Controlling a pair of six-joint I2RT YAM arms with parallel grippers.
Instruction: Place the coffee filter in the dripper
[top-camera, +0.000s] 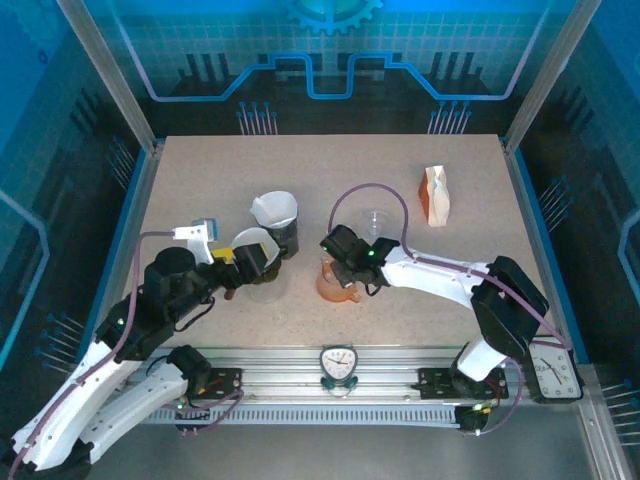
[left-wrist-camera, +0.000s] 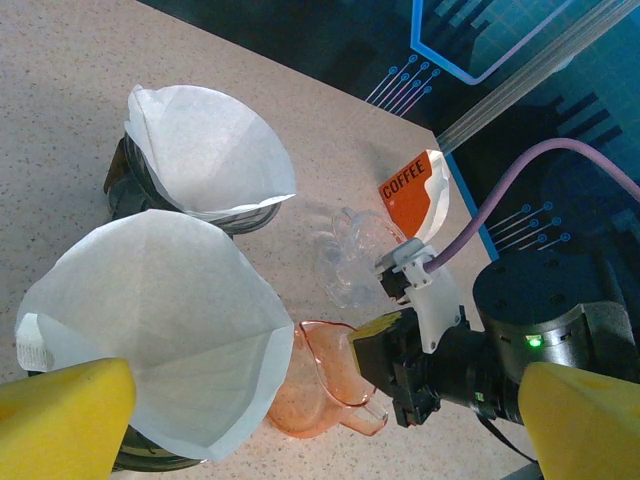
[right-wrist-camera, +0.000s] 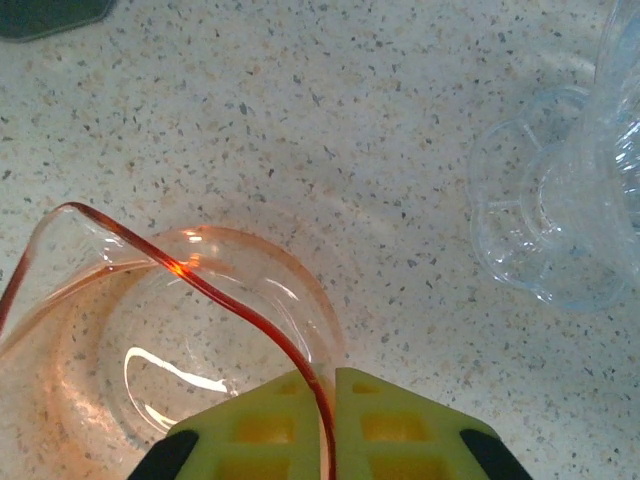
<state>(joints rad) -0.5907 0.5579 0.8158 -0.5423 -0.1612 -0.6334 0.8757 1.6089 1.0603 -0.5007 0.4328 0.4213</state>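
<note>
Left gripper (top-camera: 243, 268): fingers (left-wrist-camera: 62, 420) spread wide and released, grasping nothing; they stand on either side of the near coffee filter.
Near coffee filter (left-wrist-camera: 170, 310): white paper cone, opened out, mouth upward, seated in a container (left-wrist-camera: 150, 462) on the counter (top-camera: 200, 180). Its lower edge overlaps one yellow finger in the left wrist view; contact cannot be confirmed.
Far coffee filter (left-wrist-camera: 205, 150): second white cone, opened out, seated in a dark cup (left-wrist-camera: 125, 185) just behind the near one.
Right gripper (right-wrist-camera: 333, 400): fingers (right-wrist-camera: 270, 425) clenched on the rim of the orange vessel, one finger inside the wall and one outside.
Orange vessel (right-wrist-camera: 200, 330): translucent, round, with a pouring lip pointing away from the fingers; base on the counter, interior empty. It stands just beside the near coffee filter.
Clear dripper (right-wrist-camera: 550, 210): transparent, ribbed, with a scalloped base; on the counter near the orange vessel, apart from it, no filter in it.
Coffee bag (left-wrist-camera: 415, 190): orange and white, marked COFFEE, lying toward the far right of the counter, beyond the clear dripper.
</note>
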